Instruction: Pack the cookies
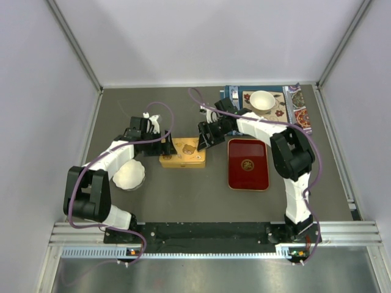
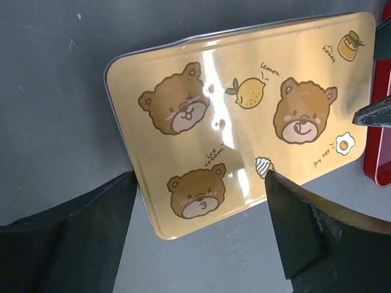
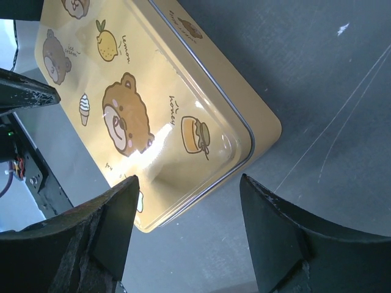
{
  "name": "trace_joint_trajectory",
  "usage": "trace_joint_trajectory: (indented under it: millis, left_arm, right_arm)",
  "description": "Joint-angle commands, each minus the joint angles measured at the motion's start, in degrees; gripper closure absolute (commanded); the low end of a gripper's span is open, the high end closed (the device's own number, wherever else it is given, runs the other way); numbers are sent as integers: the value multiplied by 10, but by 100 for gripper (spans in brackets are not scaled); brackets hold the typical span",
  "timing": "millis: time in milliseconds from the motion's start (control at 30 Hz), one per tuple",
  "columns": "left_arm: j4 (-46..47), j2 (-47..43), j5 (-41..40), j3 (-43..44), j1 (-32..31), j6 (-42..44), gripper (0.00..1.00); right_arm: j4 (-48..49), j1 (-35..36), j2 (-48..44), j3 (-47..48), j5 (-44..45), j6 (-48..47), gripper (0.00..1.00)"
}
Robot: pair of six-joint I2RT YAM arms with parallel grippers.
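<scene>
No cookies show in any view. A yellow tin (image 1: 182, 152) printed with bear faces lies on the grey table, lid on. It fills the left wrist view (image 2: 244, 116) and the right wrist view (image 3: 140, 104). My left gripper (image 1: 164, 144) is open and empty over the tin's left end, jaws wide apart (image 2: 195, 229). My right gripper (image 1: 205, 138) is open and empty over the tin's right end near a corner (image 3: 189, 229). Neither gripper touches the tin as far as I can tell.
A red tray (image 1: 248, 163) with a gold emblem lies right of the tin; its edge shows in the left wrist view (image 2: 383, 152). A white fluted cup (image 1: 129, 176) sits at the left. Another white cup (image 1: 262, 101) stands on a patterned mat (image 1: 299, 107) at the back right.
</scene>
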Motion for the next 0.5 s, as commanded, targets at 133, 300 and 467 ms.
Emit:
trace_joint_trajectory:
  millis: [133,300,467]
  left_arm:
    - [23,-9,14,17,-5,7,9]
    - [24,-6,16,17,-6,6,9]
    - [23,-8,12,17,-8,6,9]
  right_arm:
    - [11,11,25,30,-16,-6,32]
    - [11,11,35,34,-21,-6,33]
    - [10,12,42,35,-27,-7,37]
